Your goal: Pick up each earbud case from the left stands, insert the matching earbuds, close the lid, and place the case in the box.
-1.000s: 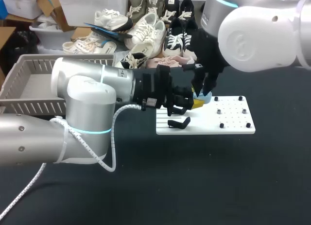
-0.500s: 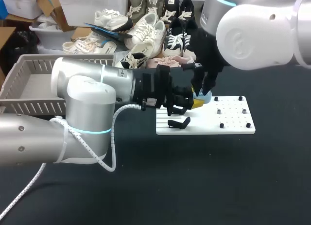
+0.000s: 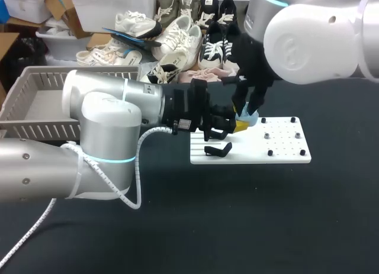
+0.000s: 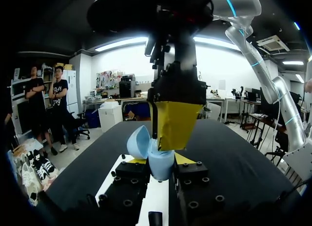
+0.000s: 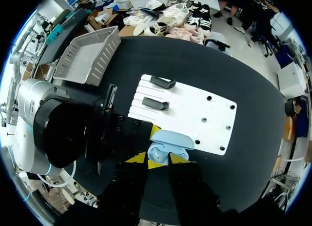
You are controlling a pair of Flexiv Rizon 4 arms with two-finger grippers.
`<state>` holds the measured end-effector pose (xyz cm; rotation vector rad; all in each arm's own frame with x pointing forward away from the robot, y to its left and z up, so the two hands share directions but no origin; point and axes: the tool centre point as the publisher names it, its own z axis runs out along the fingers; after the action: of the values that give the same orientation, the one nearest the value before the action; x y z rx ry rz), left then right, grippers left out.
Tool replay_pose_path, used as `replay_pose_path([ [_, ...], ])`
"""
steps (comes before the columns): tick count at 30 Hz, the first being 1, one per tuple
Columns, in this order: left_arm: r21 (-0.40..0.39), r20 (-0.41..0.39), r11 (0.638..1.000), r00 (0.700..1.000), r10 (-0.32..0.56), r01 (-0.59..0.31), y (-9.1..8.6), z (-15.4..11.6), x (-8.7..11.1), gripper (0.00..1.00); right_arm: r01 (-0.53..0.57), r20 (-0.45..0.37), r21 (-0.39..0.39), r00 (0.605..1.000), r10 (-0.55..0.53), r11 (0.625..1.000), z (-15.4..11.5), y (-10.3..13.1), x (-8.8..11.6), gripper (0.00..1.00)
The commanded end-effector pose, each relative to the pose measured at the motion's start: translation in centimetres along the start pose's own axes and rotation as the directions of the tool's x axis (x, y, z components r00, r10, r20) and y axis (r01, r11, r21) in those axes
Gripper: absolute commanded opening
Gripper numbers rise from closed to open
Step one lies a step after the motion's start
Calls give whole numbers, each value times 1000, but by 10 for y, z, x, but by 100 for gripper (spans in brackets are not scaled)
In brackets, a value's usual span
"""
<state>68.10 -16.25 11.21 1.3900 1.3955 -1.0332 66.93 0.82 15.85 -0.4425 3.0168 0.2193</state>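
A light blue earbud case [image 4: 161,160] with its lid [image 4: 139,140] standing open is held above the white board [image 3: 278,147]. My left gripper [image 4: 160,160] is shut on the case body from both sides. My right gripper [image 5: 157,159] comes down from above, and its yellow fingers [image 4: 178,123] hang just over the open case [image 5: 168,144], a little apart. In the head view the case [image 3: 250,116] shows between the two grippers. What lies inside the case is hidden.
The board carries two black stands [image 3: 218,150] on its left part and small pegs [image 3: 267,135] on its right. A grey slatted basket [image 3: 35,102] stands at the table's left, behind my left arm.
My right gripper's fingers have spread slightly over the case. The left arm and the case have not moved.
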Motion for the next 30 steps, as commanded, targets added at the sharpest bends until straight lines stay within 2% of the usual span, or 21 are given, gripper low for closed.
replay_pose_path([
  [1,1,1,1000,1000,0,0,1,0,0,0,3,12,1,1000,-3,1000,-8,0,2,24],
  [7,1,1,1000,1000,0,0,1,0,0,0,-9,50,3,999,9,1000,-19,-3,-6,26],
  [21,1,1,1000,1000,0,0,1,0,0,0,-76,73,28,995,73,997,-17,-25,-52,25],
  [25,1,1,1000,1000,0,0,1,0,0,0,-96,62,27,994,94,995,-10,-31,-57,26],
  [30,1,1,1000,1000,0,0,1,0,0,0,-100,43,27,994,99,995,-3,-35,-53,26],
])
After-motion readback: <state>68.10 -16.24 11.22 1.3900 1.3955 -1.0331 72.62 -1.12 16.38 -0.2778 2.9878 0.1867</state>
